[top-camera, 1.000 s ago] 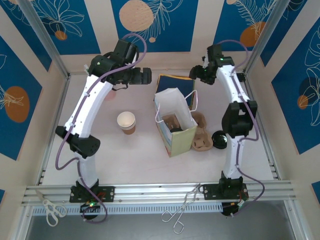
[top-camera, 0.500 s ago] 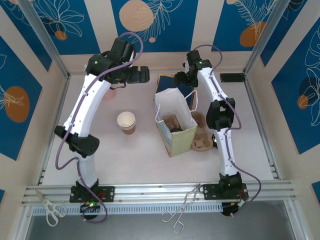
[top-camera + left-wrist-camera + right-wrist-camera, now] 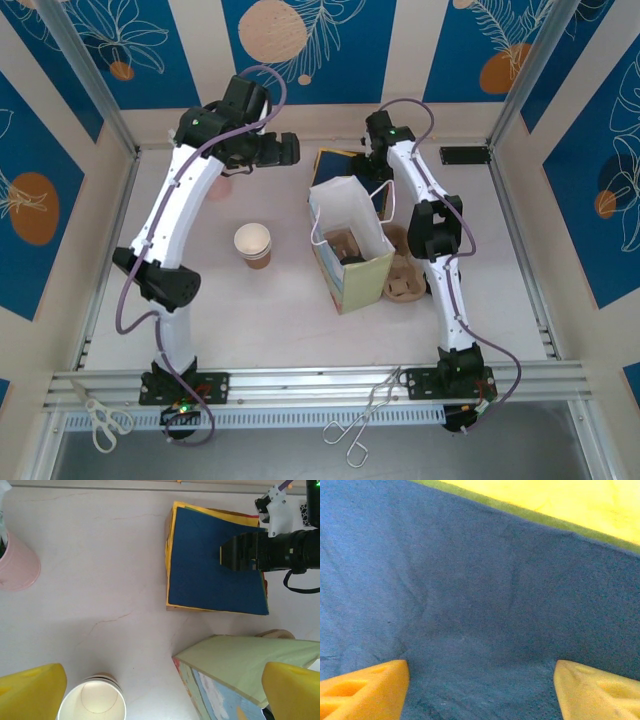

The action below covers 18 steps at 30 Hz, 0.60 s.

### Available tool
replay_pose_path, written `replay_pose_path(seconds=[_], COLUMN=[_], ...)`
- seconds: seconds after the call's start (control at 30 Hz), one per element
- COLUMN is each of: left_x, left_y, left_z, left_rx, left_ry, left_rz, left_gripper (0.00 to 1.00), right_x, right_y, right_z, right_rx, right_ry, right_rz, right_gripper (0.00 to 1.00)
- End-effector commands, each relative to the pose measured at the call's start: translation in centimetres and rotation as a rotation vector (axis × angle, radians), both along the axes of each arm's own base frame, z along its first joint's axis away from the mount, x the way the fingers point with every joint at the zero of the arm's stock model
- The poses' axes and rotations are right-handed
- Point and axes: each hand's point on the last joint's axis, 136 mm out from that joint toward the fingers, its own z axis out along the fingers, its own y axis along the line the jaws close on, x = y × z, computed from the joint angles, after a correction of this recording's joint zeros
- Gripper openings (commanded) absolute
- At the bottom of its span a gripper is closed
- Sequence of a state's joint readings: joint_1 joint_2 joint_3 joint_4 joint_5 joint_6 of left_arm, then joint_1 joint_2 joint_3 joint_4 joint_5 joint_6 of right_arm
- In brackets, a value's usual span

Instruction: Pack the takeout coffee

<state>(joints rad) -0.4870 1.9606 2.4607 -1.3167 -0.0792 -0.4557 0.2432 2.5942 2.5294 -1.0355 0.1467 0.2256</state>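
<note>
Pale worktop (image 3: 270, 310), blue leaf-print walls (image 3: 330, 60) round it.

Right end effector (image 3: 480, 690): released. Both yellow fingertips (image 3: 362, 687) are spread wide with nothing between them, low over a blue cloth (image 3: 480, 595). Can't tell if the tips touch it. The cloth tops a stack, with a green edge and a yellow layer (image 3: 560, 505) showing just past it.

Toward the bases from that end effector: paper bag (image 3: 350, 250), upright, mouth open, just beside the stack. Inside it is what looks like the takeout coffee (image 3: 352, 260). Only a dark round top shows next to a brown cardboard piece (image 3: 343, 240), too small to confirm. Pulp cup carrier (image 3: 402, 272) sits against the bag's right side, partly behind the right arm (image 3: 440, 230).

Left end effector (image 3: 160, 695): released, jaws at full spread, holding nothing, hanging well above the worktop. Below it, beside one fingertip in the wrist view: lidless brown paper cup (image 3: 92, 705), upright, white inside. The bag's corner is below the other fingertip. Further out: pink cup (image 3: 15, 562) on one side, cloth stack with the right end effector over it on the other.

Scissors (image 3: 100, 422) and tongs (image 3: 360, 420) lie in front of the bases.
</note>
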Motion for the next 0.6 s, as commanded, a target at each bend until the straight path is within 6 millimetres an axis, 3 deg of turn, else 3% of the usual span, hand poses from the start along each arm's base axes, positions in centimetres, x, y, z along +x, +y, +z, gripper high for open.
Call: replay_pose_path(seconds=[0.0, 0.17, 0.3, 0.4, 0.57], left_x=[0.2, 0.1, -0.1, -0.2, -0.3], left_y=[0.1, 0.2, 0.3, 0.4, 0.2], left_z=[0.4, 0.3, 0.4, 0.3, 0.1], left_rx=[-0.026, -0.025, -0.021, -0.021, -0.027], left_ry=[0.003, 0.008, 0.011, 0.018, 0.026], left_rz=[0.008, 0.011, 0.012, 0.016, 0.012], left_gripper=[1.00, 1.00, 1.00, 1.00, 1.00], right_x=[-0.7, -0.9, -1.1, -1.1, -0.9], right_y=[0.0, -0.1, -0.1, -0.3, -0.4], right_z=[-1.6, -1.9, -2.0, -1.6, 1.1], right_rx=[-0.025, -0.035, -0.034, -0.047, -0.034], right_ry=[0.038, 0.046, 0.053, 0.045, 0.002], right_rz=[0.011, 0.015, 0.017, 0.008, -0.002], right_gripper=[0.70, 0.57, 0.28, 0.16, 0.15])
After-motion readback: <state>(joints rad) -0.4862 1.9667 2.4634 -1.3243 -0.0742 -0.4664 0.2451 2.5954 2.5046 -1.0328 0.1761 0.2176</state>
